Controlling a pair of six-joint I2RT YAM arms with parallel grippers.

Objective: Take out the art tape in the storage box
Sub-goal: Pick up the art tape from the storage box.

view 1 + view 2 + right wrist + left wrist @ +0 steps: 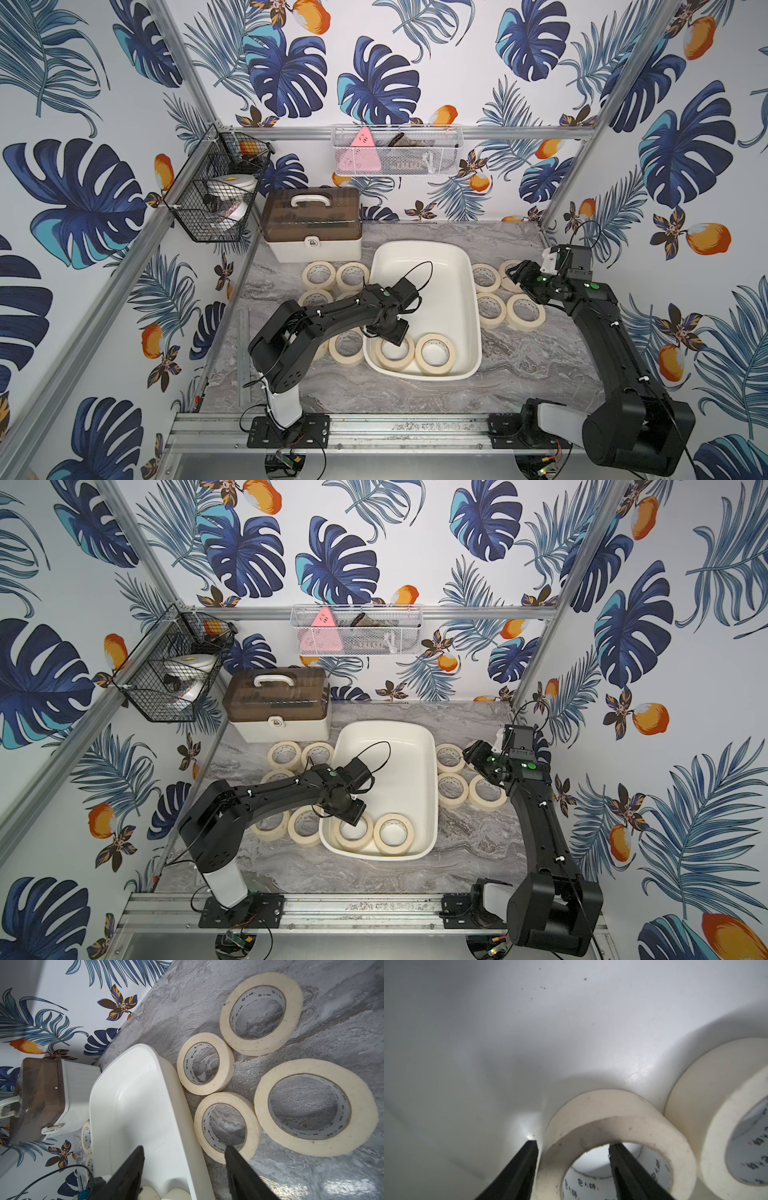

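The storage box (pixel 419 246) (pixel 386 728) is a cream-white tub in the middle of the table. Two art tape rolls lie flat at its near end. My left gripper (pixel 572 1146) reaches down over the left roll (pixel 399 366) (pixel 591 1109). It is open and straddles that roll's wall, with one finger outside the roll and the other inside the core. The second roll (pixel 419 355) (pixel 695 1084) sits right beside it. My right gripper (pixel 515 272) (pixel 185 1147) hovers open and empty above the rolls to the right of the box.
Several tape rolls lie on the table to the left (pixel 319 264) and right (pixel 525 324) (pixel 226 1064) of the box. A white case with a brown lid (pixel 311 224) stands at the back left. A black wire basket (pixel 216 187) and a white mesh basket (pixel 395 149) hang on the walls.
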